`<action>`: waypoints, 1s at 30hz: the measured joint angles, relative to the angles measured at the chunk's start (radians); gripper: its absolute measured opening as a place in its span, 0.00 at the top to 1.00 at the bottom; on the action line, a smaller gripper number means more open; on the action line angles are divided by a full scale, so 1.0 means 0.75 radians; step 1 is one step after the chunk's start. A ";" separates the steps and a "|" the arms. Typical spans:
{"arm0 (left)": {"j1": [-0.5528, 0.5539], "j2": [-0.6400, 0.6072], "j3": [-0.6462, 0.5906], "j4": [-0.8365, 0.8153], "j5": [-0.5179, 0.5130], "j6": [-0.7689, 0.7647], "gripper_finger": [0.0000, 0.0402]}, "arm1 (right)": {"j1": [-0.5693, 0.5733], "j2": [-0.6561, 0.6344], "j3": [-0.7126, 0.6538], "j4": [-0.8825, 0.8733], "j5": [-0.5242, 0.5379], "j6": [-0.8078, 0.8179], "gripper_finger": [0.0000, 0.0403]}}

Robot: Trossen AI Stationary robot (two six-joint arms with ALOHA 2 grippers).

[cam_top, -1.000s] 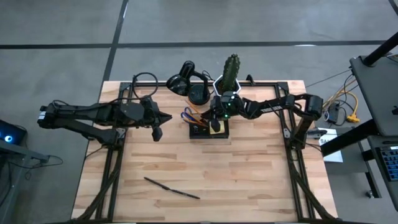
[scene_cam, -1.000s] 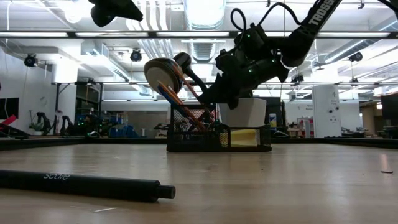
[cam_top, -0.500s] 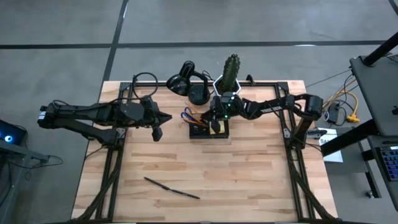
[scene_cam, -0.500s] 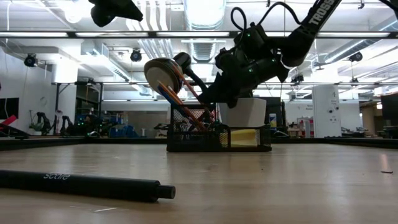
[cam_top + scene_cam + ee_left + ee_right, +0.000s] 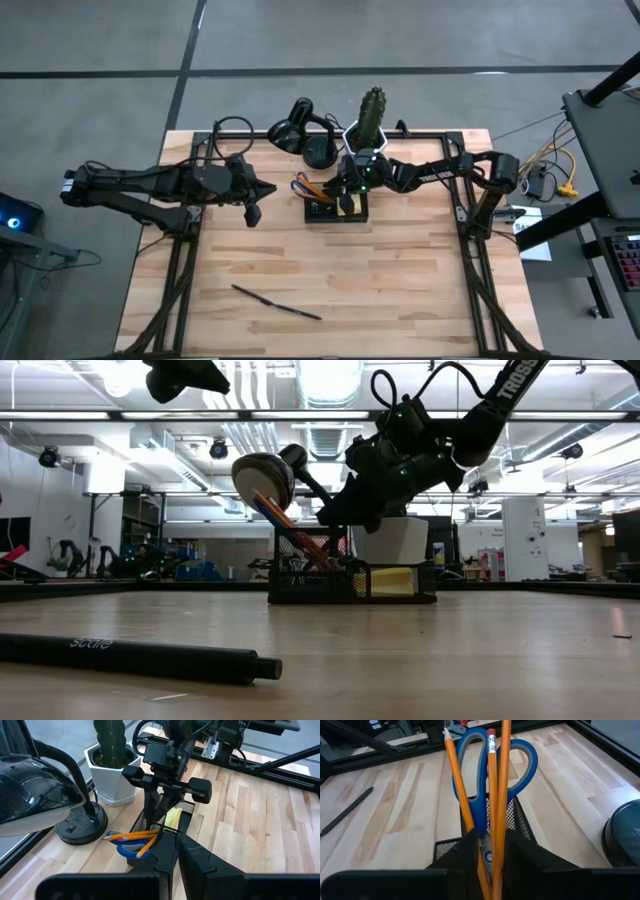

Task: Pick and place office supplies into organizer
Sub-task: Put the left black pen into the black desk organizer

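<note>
Wood-slat table (image 5: 400,300) in a big workshop w/ ceiling lights; concrete floor around it. At the table's far side sit a lamp (image 5: 300,135) and a cactus pot (image 5: 372,125), w/ the organizer (image 5: 337,210) just in front of them.

Organizer already holds scissors (image 5: 492,765), handles up, and pencils (image 5: 499,790) leaning out of one compartment; yellow pad (image 5: 173,816) sits in the other.

R gripper (image 5: 348,196) is right over the organizer, tips down among the pencils. Wrist view shows its fingers (image 5: 470,850) either side of a pencil w/ a slight gap, so it looks partly open, prob. letting go of the pencil just dropped in. Can't say for sure whether a finger touches it.

L gripper (image 5: 252,210) waits above the table to the organizer's left, fingers (image 5: 167,852) pressed together, holding nothing.

One pen (image 5: 277,302) lies alone on the near part of the table, well apart from the organizer, nearer the L arm's side.

Step in hand, as I read it: release of a pencil into the organizer. Next move calls for: R gripper to open fully and lift straight up w/o snagging the leaning pencils or scissors, then one arm goes for the pen. It lies flat and is thin, so a low, square pinch across it.
</note>
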 joint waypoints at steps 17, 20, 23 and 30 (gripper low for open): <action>0.000 0.001 0.000 0.004 0.017 -0.002 0.98 | 0.035 -0.263 0.001 -0.124 -0.001 0.006 0.83; 0.000 0.001 0.000 0.017 0.027 -0.002 0.98 | 0.072 -0.378 0.001 -0.240 -0.002 0.005 0.83; 0.000 0.001 0.001 0.057 0.064 0.002 0.98 | 0.122 -0.506 0.001 -0.341 0.002 0.002 0.83; -0.001 0.001 0.001 0.103 0.122 0.003 0.93 | 0.252 -0.807 0.001 -0.441 0.005 -0.010 0.83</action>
